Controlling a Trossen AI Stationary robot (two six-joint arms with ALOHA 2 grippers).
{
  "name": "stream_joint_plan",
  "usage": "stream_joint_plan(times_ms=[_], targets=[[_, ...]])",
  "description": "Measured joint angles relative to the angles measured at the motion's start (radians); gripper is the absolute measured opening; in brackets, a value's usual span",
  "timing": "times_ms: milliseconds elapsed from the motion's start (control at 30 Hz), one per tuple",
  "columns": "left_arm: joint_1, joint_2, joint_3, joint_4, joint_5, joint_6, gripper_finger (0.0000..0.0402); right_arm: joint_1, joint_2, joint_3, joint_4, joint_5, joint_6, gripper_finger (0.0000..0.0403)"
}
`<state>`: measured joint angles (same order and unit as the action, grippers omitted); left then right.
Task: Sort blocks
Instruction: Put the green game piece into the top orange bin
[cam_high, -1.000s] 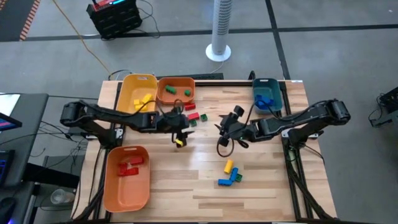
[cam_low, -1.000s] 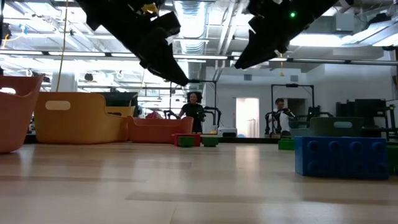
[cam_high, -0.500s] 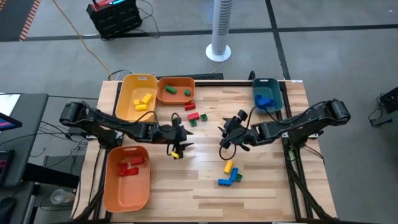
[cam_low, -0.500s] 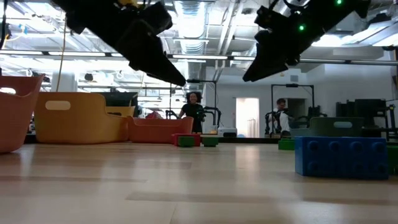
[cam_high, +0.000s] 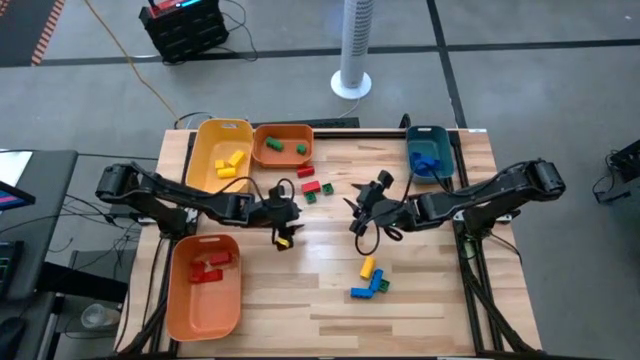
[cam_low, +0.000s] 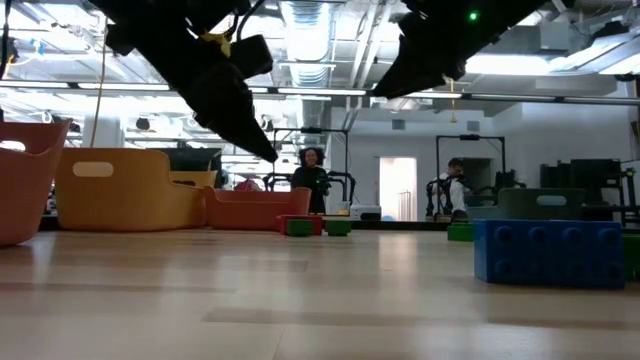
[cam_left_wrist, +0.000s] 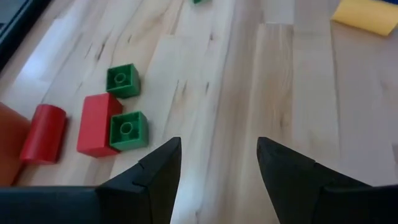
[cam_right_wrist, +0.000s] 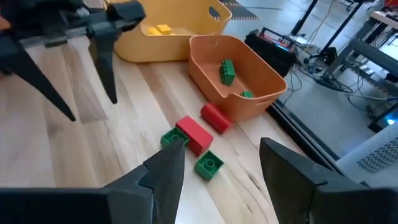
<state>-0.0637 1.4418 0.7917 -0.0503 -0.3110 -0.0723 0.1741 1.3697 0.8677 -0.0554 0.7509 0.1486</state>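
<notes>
**Both grippers empty above the table centre, blocks scattered and partly binned**

Left gripper (cam_high: 284, 222): positioned left of centre in the high view, above bare table (cam_high: 300, 290). Fingers (cam_left_wrist: 158, 174) spread, nothing between them in the left wrist view.

Right gripper (cam_high: 358, 208): positioned just right of centre in the high view, facing the left gripper across a gap. Fingers (cam_right_wrist: 165, 171) spread and empty in the right wrist view.

Loose blocks, upper centre of the high view: red blocks (cam_high: 313, 187) with green blocks (cam_high: 311, 197) touching or just beside them, close to the orange bin (cam_high: 283, 158). Same cluster visible in the left wrist view at left of frame.

Loose blocks, lower centre-right of the high view: yellow block (cam_high: 368, 267) with blue blocks (cam_high: 368, 289) just below it, lying together.

Already in bins:
- yellow blocks in the yellow bin (cam_high: 205, 160), upper left;
- green blocks in the orange bin beside it;
- red blocks in the large orange bin (cam_high: 200, 310), lower left;
- blue blocks in the teal bin (cam_high: 445, 150), upper right.

Low view: large blue block at right foreground; two people standing far off in the room behind.
</notes>
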Motion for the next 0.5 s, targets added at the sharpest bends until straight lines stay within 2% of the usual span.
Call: stream_joint_plan(times_ms=[167, 367, 500], targets=[[0.000, 0.000, 0.021, -0.010, 0.000, -0.001, 0.0203, 0.001, 0.000, 0.000, -0.035, -0.013, 0.001, 0.0219], [-0.009, 0.000, 0.031, -0.154, -0.001, -0.020, 0.0203, 0.016, -0.026, 0.000, -0.112, -0.014, 0.027, 0.0219], [-0.001, 0.000, 0.026, -0.177, -0.021, -0.018, 0.0203, 0.013, -0.030, -0.023, -0.127, -0.014, 0.034, 0.0219]])
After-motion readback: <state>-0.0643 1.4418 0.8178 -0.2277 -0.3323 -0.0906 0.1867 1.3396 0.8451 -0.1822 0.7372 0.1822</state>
